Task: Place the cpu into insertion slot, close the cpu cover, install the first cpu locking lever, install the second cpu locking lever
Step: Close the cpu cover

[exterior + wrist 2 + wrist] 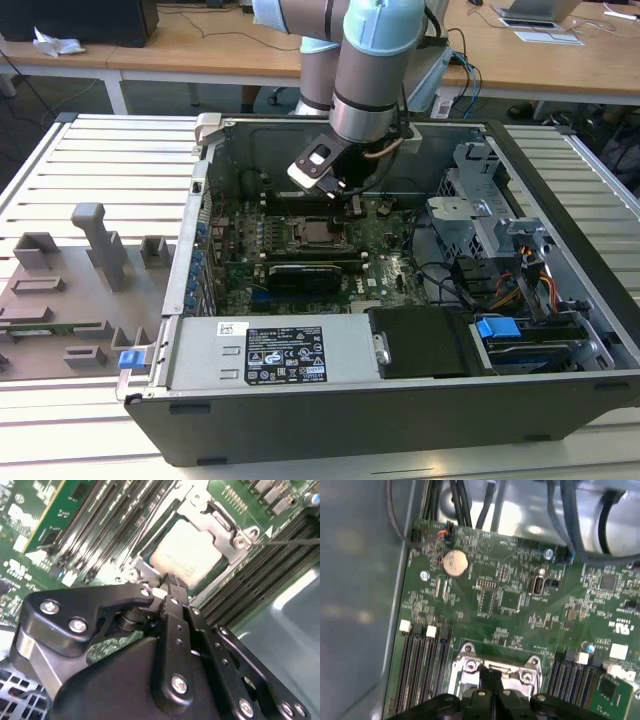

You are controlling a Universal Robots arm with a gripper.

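- Surface: slatted metal table [90,160]; wooden desks [200,45] stand behind it.
- On the exterior view's left: a grey fixture tray [60,290] with upright blocks.
- Container: an open computer case [350,410].
- Contents: a green motherboard [390,265], a labelled silver box [270,352] along the near wall, and a blue-tabbed drive bay [498,328] with loose cables at the exterior view's right.
- Arm: it reaches into the case, with the gripper [350,205] just above the insertion slot [318,233].
- Second wrist view: the cpu [185,555] sits in the slot and the cpu cover [220,525] lies down around it. A thin lever rod [290,541] runs off beside them.
- Gripper fingers: pressed together, with nothing seen between them. Their tip is at the cover's edge.
- First wrist view: a coin battery [455,562] on the board, and black memory slots [422,665] flanking the socket.
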